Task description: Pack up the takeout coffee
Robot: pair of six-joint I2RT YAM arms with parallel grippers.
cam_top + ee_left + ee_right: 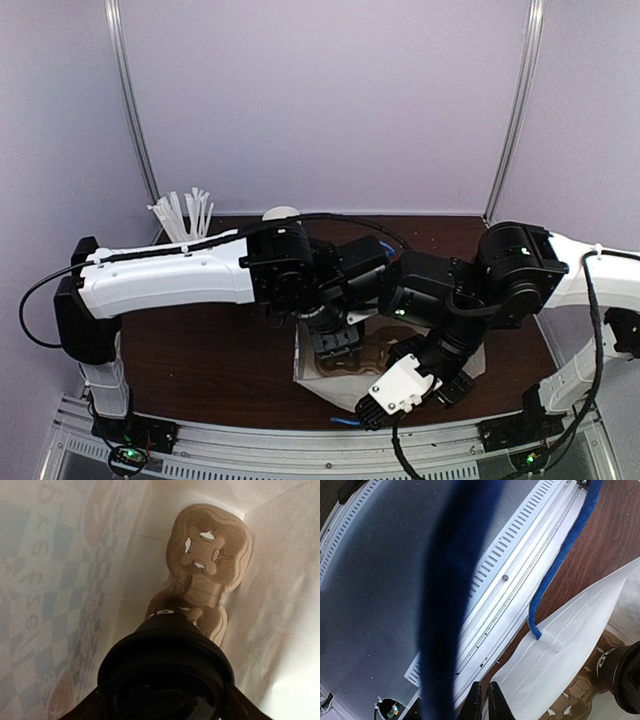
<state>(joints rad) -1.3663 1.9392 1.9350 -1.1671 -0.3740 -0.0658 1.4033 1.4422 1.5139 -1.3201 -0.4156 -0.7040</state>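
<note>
The takeout coffee shows only its black dome lid, low in the left wrist view, inside a white paper bag. My left gripper holds it, a dark finger on each side of the lid. From above, that gripper reaches down into the bag at the table's middle. My right gripper is pinched on the bag's near edge, close to the front rail. The cup's body is hidden.
A brown cardboard cup carrier lies at the bag's bottom. Blue bag handles hang near the right gripper. A cup of white sticks and a white cup stand at the back. A metal rail runs along the near edge.
</note>
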